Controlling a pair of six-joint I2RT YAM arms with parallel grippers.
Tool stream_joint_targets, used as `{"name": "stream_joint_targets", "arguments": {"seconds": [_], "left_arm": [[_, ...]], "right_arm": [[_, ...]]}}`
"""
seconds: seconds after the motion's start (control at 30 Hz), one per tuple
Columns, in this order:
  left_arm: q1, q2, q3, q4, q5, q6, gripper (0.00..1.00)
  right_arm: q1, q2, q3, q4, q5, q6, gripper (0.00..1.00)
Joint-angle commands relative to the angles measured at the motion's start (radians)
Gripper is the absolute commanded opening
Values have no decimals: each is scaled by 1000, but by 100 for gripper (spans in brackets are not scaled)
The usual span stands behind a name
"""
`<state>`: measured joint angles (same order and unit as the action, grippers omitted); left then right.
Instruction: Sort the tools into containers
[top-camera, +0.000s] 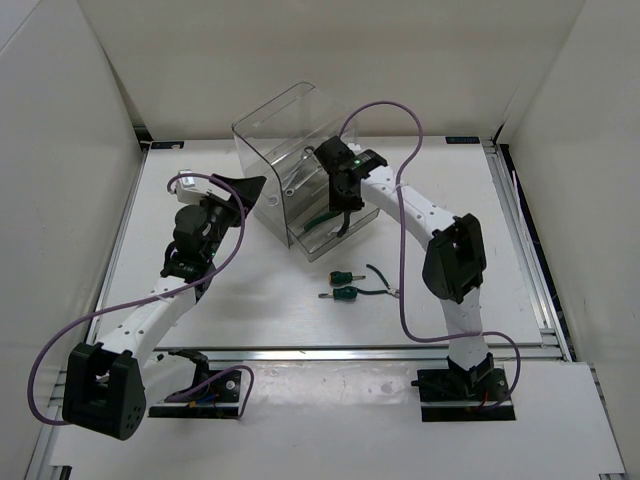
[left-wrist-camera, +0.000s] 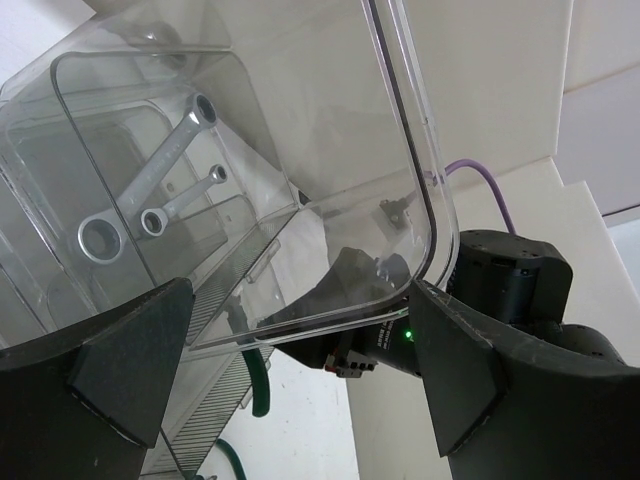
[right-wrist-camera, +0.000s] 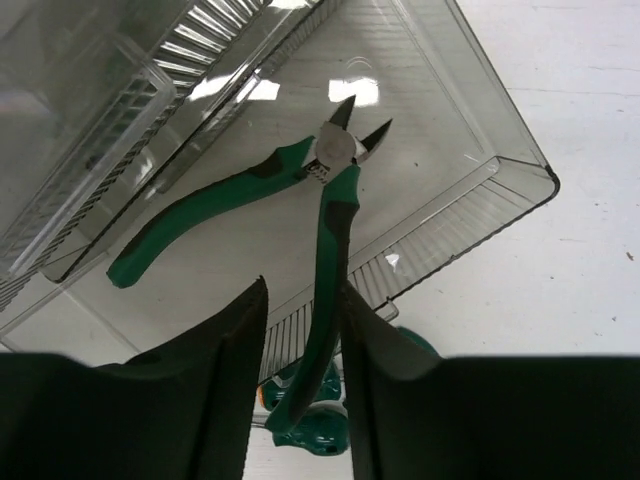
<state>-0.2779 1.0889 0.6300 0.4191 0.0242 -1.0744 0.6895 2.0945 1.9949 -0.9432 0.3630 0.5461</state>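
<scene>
Right end effector (right-wrist-camera: 303, 292) straddles pliers (right-wrist-camera: 335, 215) at drawer (right-wrist-camera: 520, 172) edge.

- Nothing readable is to be found in any of the three views, tbh: no text, label, brand or number.
- The closest thing to a sign is a small green light (top-camera: 353, 157), seen lit on the right arm's wrist housing (top-camera: 340, 172).
</scene>
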Motion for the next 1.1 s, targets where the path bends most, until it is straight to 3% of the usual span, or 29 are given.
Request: {"name": "stream_joint_targets", "arguments": {"seconds": [0.0,0.23,0.37,0.63,1.07], "left_arm": [[-1,-17,10,3,-9,-2,99],[-1,-18,14,-6,-12,2,99],[-1,-9,14,-8,-9,-2,99],[0,-9,17,-8,-6,-13,99],[0,-17,17,-16,-12,-9,99]], "right_arm": [[10,-70,-24,90,-41,-12,40],[-8,-241,-166,152,48,-37,52],[-45,-306,-257,201,-87,-43,48],[-45,-272,-337,280,-228,-43,46],[-70,-162,-314,250,-259,-49,45]]}}
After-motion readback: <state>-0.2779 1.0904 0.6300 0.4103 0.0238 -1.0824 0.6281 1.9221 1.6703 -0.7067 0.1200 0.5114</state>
